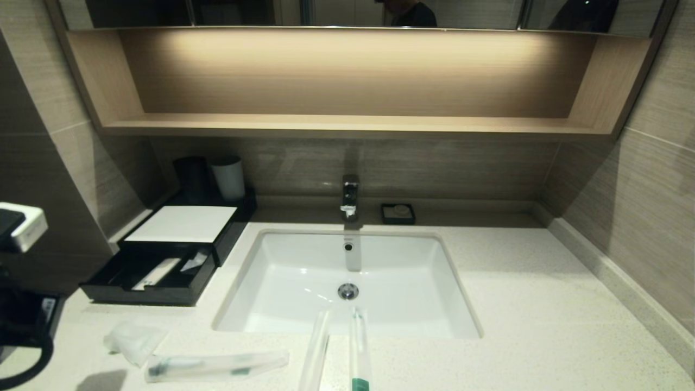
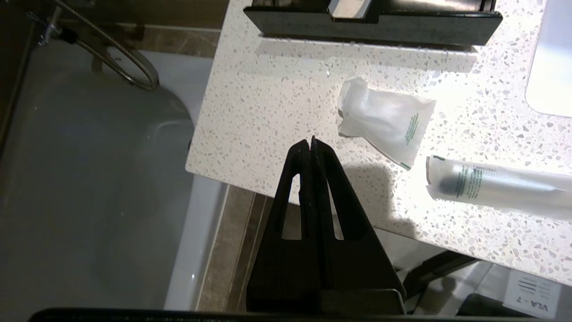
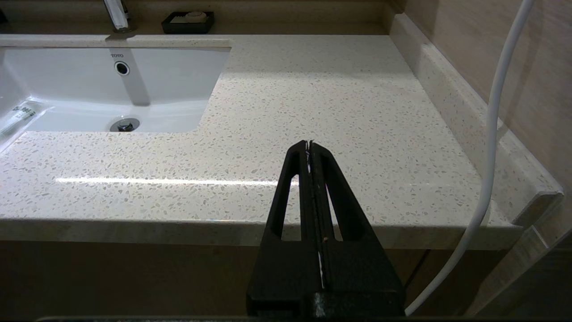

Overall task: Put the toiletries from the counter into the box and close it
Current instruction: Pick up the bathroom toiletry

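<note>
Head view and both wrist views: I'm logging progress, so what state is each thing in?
box: drawer pulled open, items already inside
sachet: lying on counter, untouched
sleeve: flat on counter beside sachet
two sleeves: lying over sink front rim
left pincer: shut, empty, above counter edge
right pincer: shut, empty, parked by counter front

Box: low, black, flat white top panel, far-left on the speckled cream worktop; its front drawer is pulled open toward the near side with a pale slim item lying inside. White translucent sachet, soft and crumpled, green print along one edge, lies flat near-left, and just right of it one clear sleeve lies roughly left-right. Two more clear sleeves run near-to-far side by side, far ends over the sink's near rim.
</note>
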Robot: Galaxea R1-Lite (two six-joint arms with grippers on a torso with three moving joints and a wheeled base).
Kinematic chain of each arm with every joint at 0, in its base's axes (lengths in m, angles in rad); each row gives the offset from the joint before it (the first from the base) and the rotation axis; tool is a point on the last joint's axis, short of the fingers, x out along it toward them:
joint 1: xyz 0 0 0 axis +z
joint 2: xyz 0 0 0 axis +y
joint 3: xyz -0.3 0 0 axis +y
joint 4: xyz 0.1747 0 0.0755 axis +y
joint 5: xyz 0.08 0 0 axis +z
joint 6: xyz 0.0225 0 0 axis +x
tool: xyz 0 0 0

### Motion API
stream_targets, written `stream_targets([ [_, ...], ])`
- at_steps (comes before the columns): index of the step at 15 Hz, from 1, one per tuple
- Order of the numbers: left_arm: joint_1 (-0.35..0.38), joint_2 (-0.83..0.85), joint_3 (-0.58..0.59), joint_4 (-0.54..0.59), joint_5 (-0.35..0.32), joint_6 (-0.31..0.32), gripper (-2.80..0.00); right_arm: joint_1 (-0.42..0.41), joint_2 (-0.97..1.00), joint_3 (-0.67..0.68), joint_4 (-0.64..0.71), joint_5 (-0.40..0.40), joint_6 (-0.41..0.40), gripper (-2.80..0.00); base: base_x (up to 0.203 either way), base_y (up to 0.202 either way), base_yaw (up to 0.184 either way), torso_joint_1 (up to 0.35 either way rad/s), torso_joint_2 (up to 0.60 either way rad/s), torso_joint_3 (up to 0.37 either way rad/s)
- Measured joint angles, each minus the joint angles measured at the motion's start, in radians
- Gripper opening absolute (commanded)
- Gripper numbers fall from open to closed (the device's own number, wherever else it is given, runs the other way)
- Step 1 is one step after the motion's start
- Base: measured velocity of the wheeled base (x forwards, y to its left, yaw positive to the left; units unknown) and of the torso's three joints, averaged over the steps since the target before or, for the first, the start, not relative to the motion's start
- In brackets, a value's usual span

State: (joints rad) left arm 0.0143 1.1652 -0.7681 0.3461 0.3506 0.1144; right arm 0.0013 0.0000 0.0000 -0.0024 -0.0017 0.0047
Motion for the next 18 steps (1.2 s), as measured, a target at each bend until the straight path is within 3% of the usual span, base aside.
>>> stream_targets([
  [4, 0.001, 0.032, 0.025, 0.037, -0.017, -0.084, -2.8, 0.0, 0.0, 0.0, 0.0, 0.0, 0.0, -2.8, 0.0, 0.0, 0.0, 0.0, 0.0, 0.0],
  [9, 0.0, 0.071, 0.061, 0.056, -0.161, -0.134, -2.8, 0.0, 0.0, 0.0, 0.0, 0.0, 0.0, -2.8, 0.0, 0.0, 0.0, 0.0, 0.0, 0.0],
  [10, 0.0, 0.082, 0.065, 0.055, -0.171, -0.136, 0.0, 0.0, 0.0, 0.0, 0.0, 0.0, 0.0, -2.8, 0.0, 0.0, 0.0, 0.0, 0.0, 0.0],
  [18, 0.032, 0.212, 0.061, 0.039, -0.174, -0.185, 0.0, 0.0, 0.0, 0.0, 0.0, 0.0, 0.0, -2.8, 0.0, 0.0, 0.0, 0.0, 0.0, 0.0],
])
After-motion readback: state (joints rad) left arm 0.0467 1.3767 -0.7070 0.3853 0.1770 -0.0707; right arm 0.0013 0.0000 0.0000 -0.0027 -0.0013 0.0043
